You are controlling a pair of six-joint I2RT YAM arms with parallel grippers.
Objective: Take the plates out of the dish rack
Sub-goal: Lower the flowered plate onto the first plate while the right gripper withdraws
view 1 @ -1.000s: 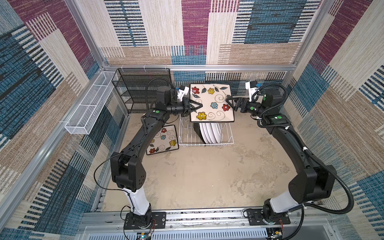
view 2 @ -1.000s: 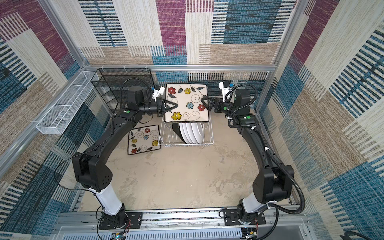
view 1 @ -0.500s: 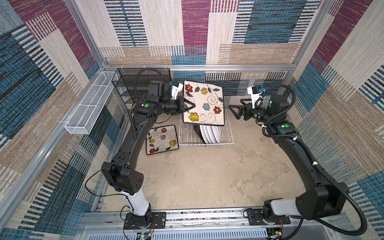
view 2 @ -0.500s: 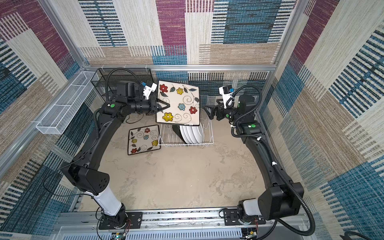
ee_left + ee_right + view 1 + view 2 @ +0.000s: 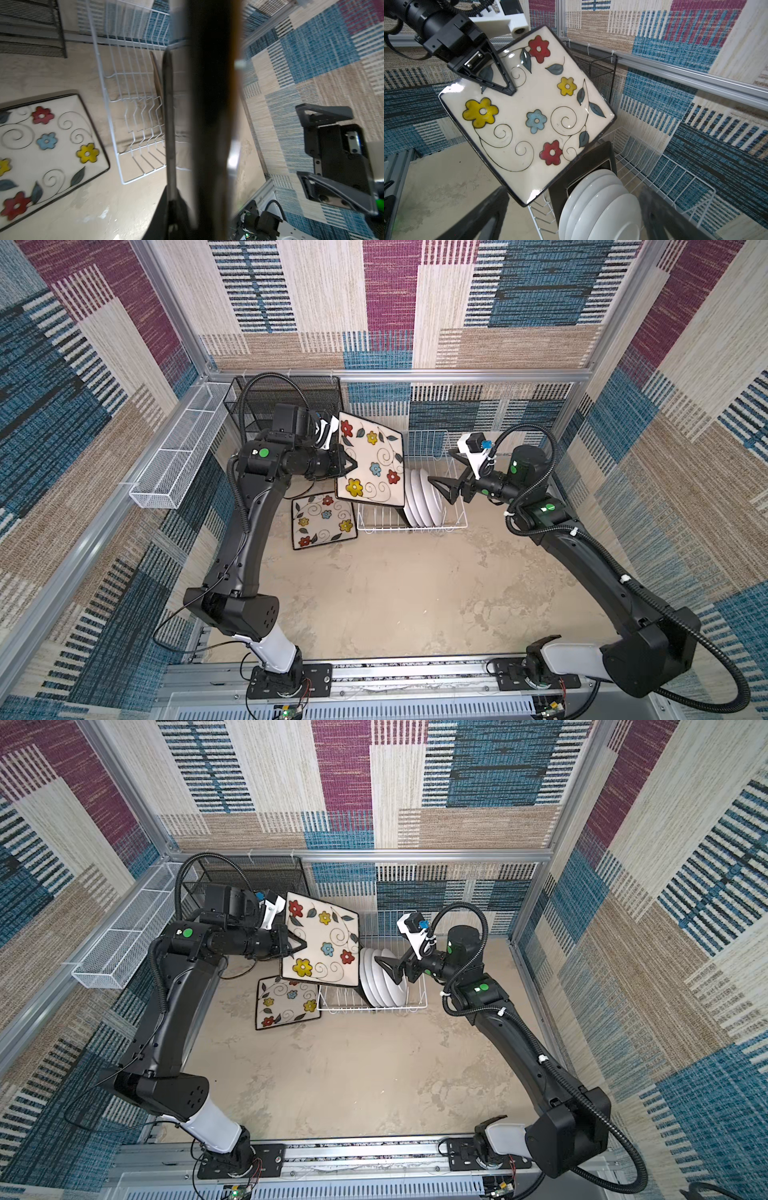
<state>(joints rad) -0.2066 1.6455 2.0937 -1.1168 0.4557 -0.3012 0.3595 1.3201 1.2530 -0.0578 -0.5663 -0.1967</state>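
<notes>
Swung left, left end effector pinches plate over rack; right end effector gapes.

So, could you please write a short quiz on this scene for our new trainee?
1. True or false: the left tool is shut on a square flowered plate held in the air.
2. Relative to the dish rack, the second flowered plate is: A inside it; B flat on the table beside it; C propped upright against it.
3. Fill in: the right tool has its jaws ___.
Key: 1 true; 2 B; 3 open.
</notes>
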